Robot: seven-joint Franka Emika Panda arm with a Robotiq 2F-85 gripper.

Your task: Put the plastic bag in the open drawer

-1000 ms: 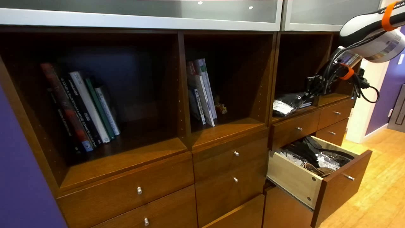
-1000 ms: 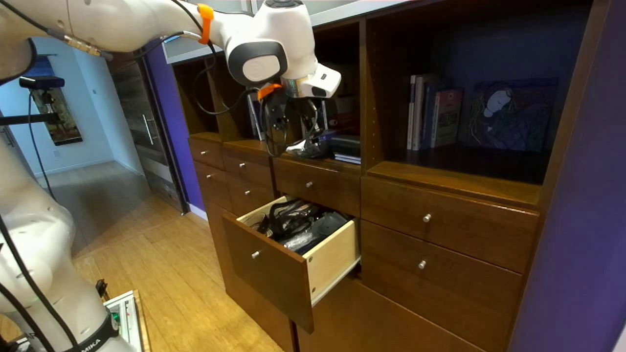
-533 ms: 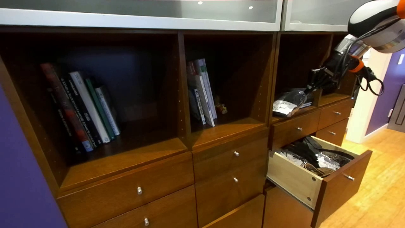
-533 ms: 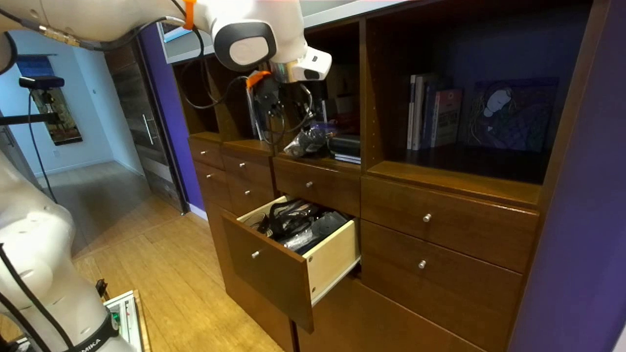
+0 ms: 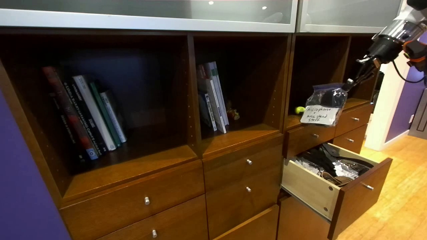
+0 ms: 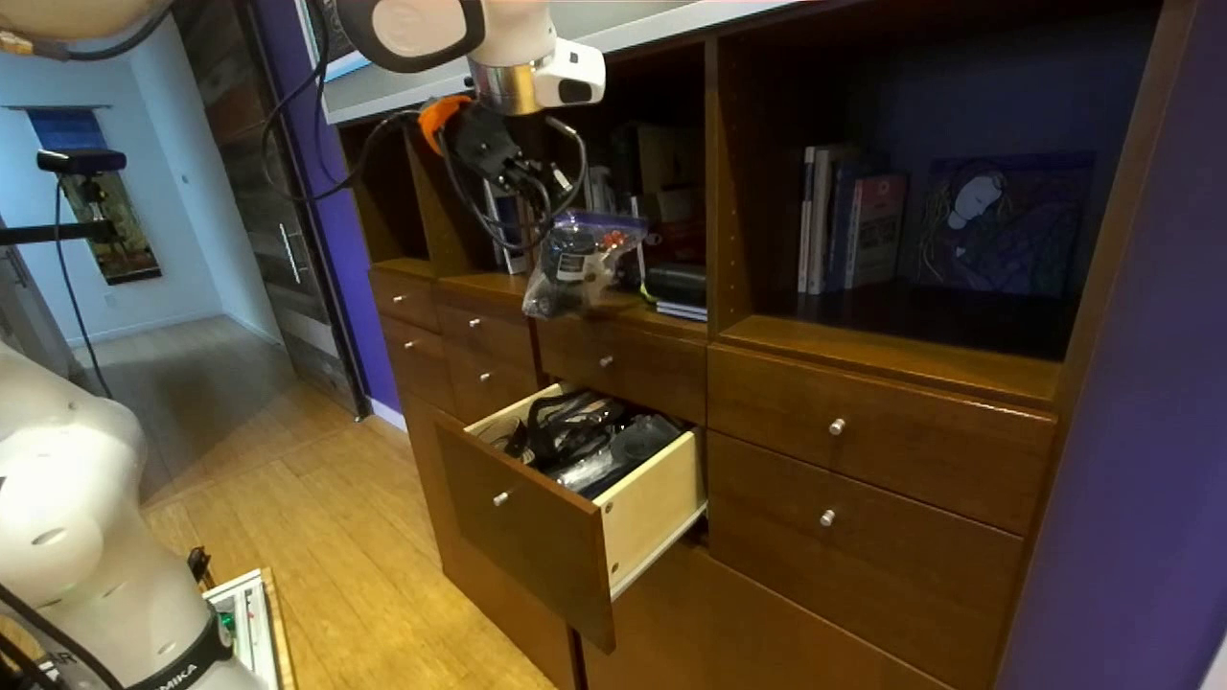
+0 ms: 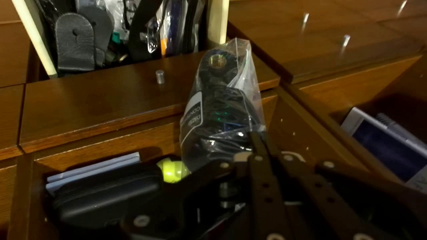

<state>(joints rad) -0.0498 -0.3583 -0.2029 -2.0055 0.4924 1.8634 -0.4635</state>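
The clear plastic bag, with black items and a handwritten white label, hangs from my gripper in both exterior views (image 5: 323,108) (image 6: 572,266). My gripper (image 5: 348,84) is shut on the bag's upper edge; its fingertips are together at the bag in the wrist view (image 7: 262,135). The bag (image 7: 222,103) hangs in front of the shelf opening, above and behind the open drawer. The open drawer (image 5: 310,180) sticks out below and holds black straps, pouches and clear bags. Its front panel (image 6: 522,527) and side wall (image 7: 218,23) also show.
A closed drawer (image 6: 623,359) lies between the shelf and the open drawer. On the shelf are a black case (image 7: 110,196), a yellow-green object (image 7: 171,170) and thin pale books (image 7: 93,170). A vertical divider (image 7: 310,133) stands beside the gripper. Cables hang from the wrist.
The bag has been lifted off the shelf and drawn outward with my gripper, and now hangs with its label showing. The yellow-green object has come into view. The drawer has not moved.
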